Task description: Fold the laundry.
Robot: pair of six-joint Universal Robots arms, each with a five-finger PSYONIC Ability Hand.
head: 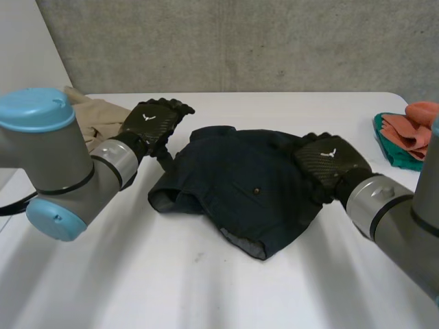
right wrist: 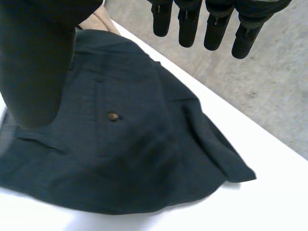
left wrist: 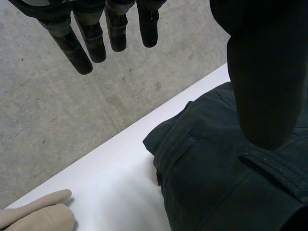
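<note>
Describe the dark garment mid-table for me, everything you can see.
The dark garment is navy woven cloth, maybe shorts or trousers, lying loosely folded on the white table. A button, a pocket seam and a belt loop show. The left hand, open, is at its left edge, the right hand, open, at its right; contact is unclear.

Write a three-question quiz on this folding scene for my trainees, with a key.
1. True or false: the left hand has its fingers curled round the dark garment.
2. Which cloth lies beside the left arm: A beige, B orange, C green?
3. Fill in: a small ___ shows on the dark garment near the thumb of the right hand.
Key: 1 false, its fingers are straight. 2 A, the beige cloth. 3 button.
</note>
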